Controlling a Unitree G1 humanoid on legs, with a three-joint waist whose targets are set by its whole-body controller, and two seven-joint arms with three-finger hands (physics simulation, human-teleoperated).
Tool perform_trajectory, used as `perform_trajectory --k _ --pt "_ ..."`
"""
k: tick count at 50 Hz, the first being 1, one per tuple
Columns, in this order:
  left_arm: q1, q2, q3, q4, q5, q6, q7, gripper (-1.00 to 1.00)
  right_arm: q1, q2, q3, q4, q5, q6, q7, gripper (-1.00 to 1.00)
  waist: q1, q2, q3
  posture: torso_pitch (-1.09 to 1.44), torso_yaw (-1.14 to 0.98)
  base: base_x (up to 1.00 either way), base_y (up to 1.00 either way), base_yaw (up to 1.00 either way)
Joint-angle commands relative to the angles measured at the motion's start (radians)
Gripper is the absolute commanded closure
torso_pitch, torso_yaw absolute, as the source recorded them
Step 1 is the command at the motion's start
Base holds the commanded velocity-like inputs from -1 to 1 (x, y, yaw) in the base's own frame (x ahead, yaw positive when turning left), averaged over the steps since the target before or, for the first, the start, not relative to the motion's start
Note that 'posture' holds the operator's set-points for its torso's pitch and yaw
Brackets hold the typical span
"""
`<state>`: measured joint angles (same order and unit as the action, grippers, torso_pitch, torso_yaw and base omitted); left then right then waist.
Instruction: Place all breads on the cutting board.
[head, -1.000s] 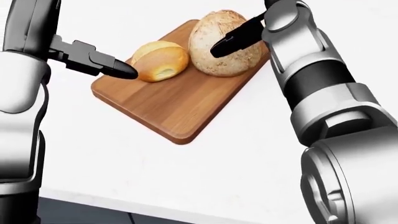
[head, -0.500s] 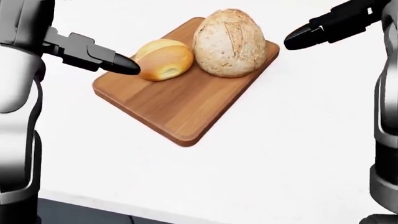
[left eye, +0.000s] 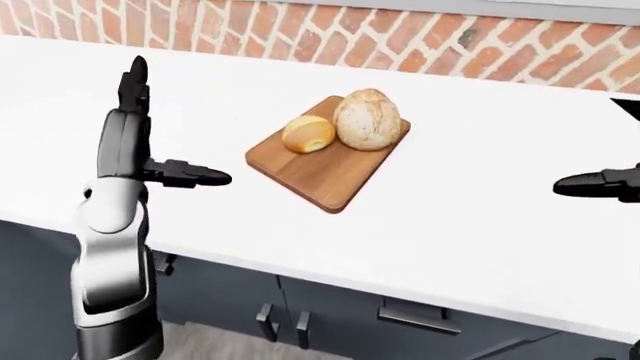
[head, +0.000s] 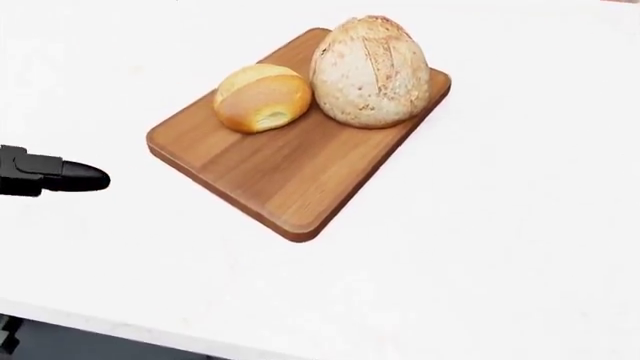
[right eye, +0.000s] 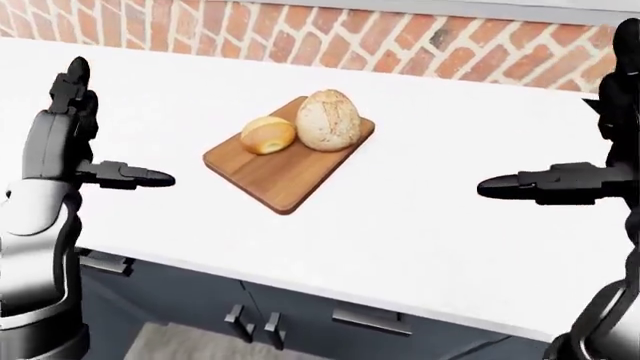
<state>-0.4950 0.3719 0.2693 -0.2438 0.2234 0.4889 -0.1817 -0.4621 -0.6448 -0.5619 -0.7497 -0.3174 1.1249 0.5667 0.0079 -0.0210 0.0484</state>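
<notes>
Since both breads already sit on the cutting board (head: 260, 176), the small bun (head: 262, 97) touching the big loaf (head: 370, 71), we'd cup them gently at the sides; they look light and squashy. Left hand (left eye: 150, 150) and right hand (right eye: 570, 176) hang well apart from it, fingers spread, empty.

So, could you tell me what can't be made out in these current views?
- Right hand: cut off by the right edge in the left-eye view, absent from the head view.
- Left hand: only one fingertip enters the head view.
- Small roll and round loaf: undersides hidden against the cutting board.
</notes>
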Motion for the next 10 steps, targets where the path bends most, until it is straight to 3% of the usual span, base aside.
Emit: perform_trajectory --k 1,5,9,10 --pt "-0.02 0.027 0.039 -0.063 -0.018 -0.028 0.022 -1.0 0.015 -0.018 -0.042 -0.036 0.024 -0.015 -0.01 -1.0 0.001 0.001 -0.026 0.0 0.0 0.0 0.0 0.0" --pt "0.029 0.041 0.094 -0.101 -0.065 -0.036 0.053 -1.0 0.177 0.055 -0.149 -0.072 0.038 -0.12 -0.023 -1.0 -0.001 -0.001 -0.022 0.0 0.0 0.0 0.0 0.0" --pt "0.105 0.04 0.147 -0.121 -0.123 -0.083 0.096 -1.0 0.312 0.138 -0.353 -0.123 0.102 -0.205 0.011 -1.0 0.0 0.0 -0.025 0.0 0.0 0.0 0.0 0.0" --pt "0.111 0.042 0.149 -0.121 -0.13 -0.088 0.105 -1.0 0.323 0.141 -0.373 -0.13 0.117 -0.205 0.016 -1.0 0.0 0.001 -0.025 0.0 0.0 0.0 0.0 0.0"
